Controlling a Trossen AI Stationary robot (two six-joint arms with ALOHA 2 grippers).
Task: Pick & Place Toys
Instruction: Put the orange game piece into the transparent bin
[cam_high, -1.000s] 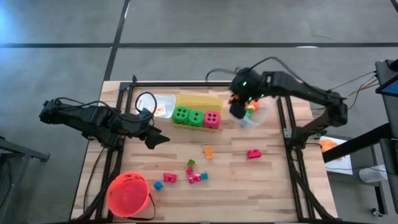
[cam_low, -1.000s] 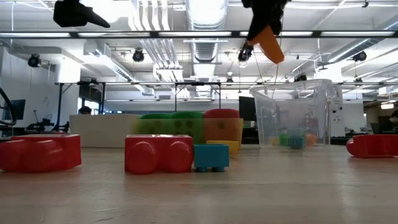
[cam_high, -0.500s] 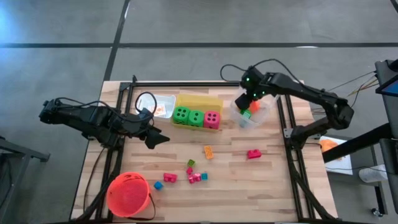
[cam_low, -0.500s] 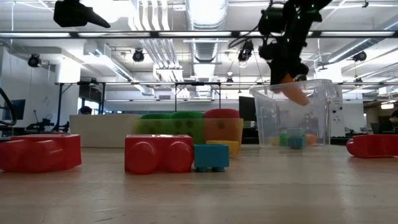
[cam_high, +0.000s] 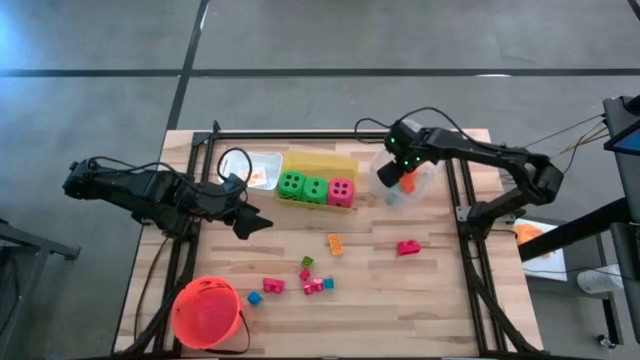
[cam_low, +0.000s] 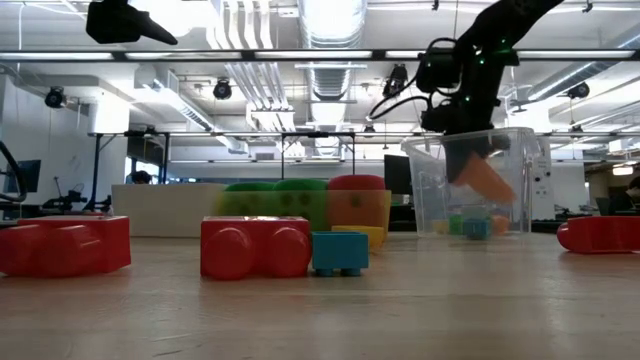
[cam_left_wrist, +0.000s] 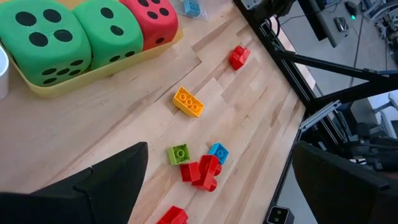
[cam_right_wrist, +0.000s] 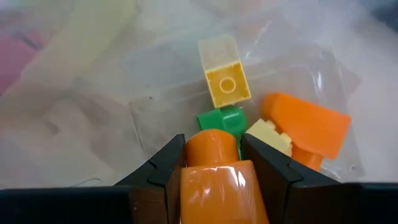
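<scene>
My right gripper (cam_high: 400, 180) reaches down into the clear bin (cam_low: 425, 190) at the table's far right, shut on an orange wedge (cam_low: 482, 175). Under the wedge, on the bin's floor, lie a yellow block (cam_right_wrist: 224, 81), a green block (cam_right_wrist: 221, 118) and an orange piece (cam_right_wrist: 305, 127). My left gripper (cam_high: 255, 226) hangs open above the table's left part, holding nothing. Two green dice and a pink-red one (cam_high: 316, 188) sit in the yellow bin (cam_high: 320, 160). Loose blocks (cam_high: 310, 280) lie on the wood. My right gripper pinches the orange wedge by its two opposite sides (cam_right_wrist: 217, 171) between its two fingers (cam_right_wrist: 163, 171). The fingers come from above, pointing steeply down. The wedge sticks out below them, tilted, inside the clear bin and clear of the blocks on its floor.
A white bin (cam_high: 262, 170) stands left of the yellow one. An orange-red bucket (cam_high: 207, 312) sits at the near left corner. An orange block (cam_high: 335, 243) and a red block (cam_high: 408, 247) lie mid-table. Black frame rails (cam_high: 470, 260) run along both sides.
My right gripper has come down from high above the clear bin into it, carrying the orange wedge, and has tipped to point more steeply down while rolling a little. The wedge now hangs inside the bin's walls.
</scene>
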